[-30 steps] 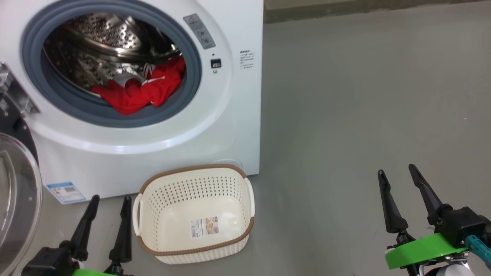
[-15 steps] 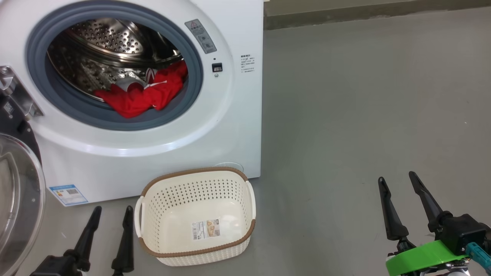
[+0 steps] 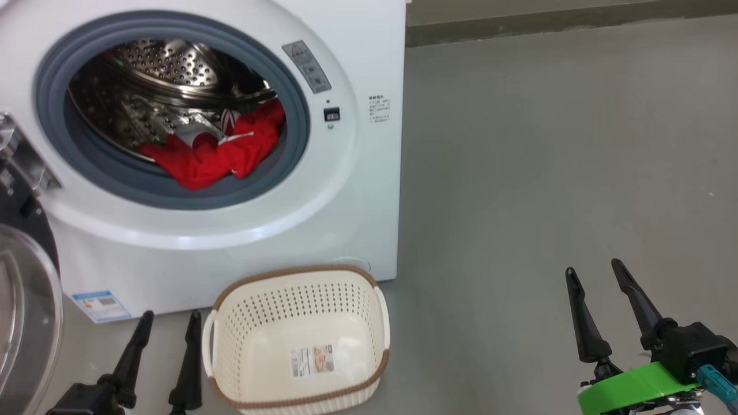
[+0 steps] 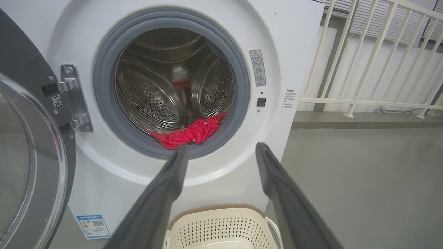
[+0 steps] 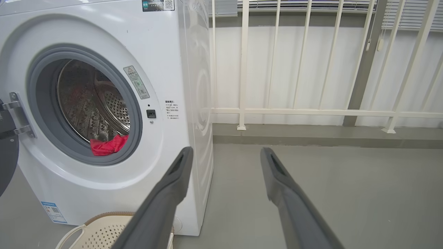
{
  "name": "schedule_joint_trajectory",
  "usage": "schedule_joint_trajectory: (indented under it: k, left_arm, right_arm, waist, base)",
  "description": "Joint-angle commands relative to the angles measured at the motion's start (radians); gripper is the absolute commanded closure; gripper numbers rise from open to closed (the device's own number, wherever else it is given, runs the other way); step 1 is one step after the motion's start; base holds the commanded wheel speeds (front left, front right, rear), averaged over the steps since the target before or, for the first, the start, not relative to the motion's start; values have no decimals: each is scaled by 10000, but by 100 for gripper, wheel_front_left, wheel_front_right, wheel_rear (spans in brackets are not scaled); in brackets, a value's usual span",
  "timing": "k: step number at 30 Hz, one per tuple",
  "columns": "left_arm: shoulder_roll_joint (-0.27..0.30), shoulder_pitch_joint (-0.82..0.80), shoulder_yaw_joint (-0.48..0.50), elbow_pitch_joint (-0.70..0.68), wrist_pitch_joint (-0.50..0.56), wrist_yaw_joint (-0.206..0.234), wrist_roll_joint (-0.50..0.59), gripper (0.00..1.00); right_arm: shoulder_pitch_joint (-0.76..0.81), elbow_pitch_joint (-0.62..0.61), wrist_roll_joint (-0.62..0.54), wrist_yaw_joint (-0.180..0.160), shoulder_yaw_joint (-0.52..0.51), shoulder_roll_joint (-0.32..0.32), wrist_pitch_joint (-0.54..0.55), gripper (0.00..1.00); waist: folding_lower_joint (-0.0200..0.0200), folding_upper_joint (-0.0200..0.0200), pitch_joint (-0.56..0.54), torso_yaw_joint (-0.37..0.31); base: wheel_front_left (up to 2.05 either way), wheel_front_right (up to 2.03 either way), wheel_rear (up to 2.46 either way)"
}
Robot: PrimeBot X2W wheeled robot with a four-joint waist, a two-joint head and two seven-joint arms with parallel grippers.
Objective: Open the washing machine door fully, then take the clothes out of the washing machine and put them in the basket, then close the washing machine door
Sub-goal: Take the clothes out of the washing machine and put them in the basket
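The white washing machine stands with its round black door swung wide to the left, glass bowl facing out. Red clothes lie at the drum's lower front, over the grey gasket; they also show as clothes and clothes in the wrist views. The cream basket sits on the floor before the machine, nothing but its label inside. My left gripper is open, low beside the basket's left handle. My right gripper is open over bare floor, far right of the machine.
Grey floor stretches to the right of the machine. A white railing and a low kerb run along the back. The door hinge bracket sits at the opening's left. A blue label sticker marks the machine's lower left.
The whole head picture has shifted slightly down and right, so the camera moved. The left gripper sits lower in the picture than a second ago. Clothes, basket and door are unmoved.
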Motion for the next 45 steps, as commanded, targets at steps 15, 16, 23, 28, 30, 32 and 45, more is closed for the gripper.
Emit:
schedule_joint_trajectory:
  k: [15,16,23,28,30,32,45]
  left_arm:
    - [178,-437,219,-146,-111,-10,-96,0]
    - [175,-447,211,-134,-113,-12,-101,0]
    - [142,-481,271,-95,-126,59,-133,0]
    - [79,-523,397,-91,-134,278,-102,0]
    - [48,-565,462,-110,-137,415,-49,0]
    - [1,-701,492,-163,-141,546,25,0]
    - [-187,-1949,532,-108,-146,739,-19,0]
  right_arm:
    - [-218,-182,-94,35,258,-83,-63,0]
    - [-216,-173,-101,35,258,-83,-63,0]
    - [-230,-142,-108,35,301,-83,-63,0]
    - [-211,-162,-131,35,320,-83,-63,0]
    - [-204,-172,-145,35,321,-83,-63,0]
    - [-229,-197,-171,35,342,-83,-63,0]
    - [-866,-373,-206,35,535,-83,-63,0]
  waist:
    - [0,0,50,80]
    - [0,0,47,90]
    - [0,0,7,99]
    - [0,0,33,117]
    - [0,0,78,140]
    - [0,0,266,221]
    - [0,0,1569,447]
  base:
    - [139,-139,0]
    - [33,-33,0]
    - [4,-4,0]
    - [0,0,0]
    - [0,0,0]
    - [0,0,0]
    - [0,0,0]
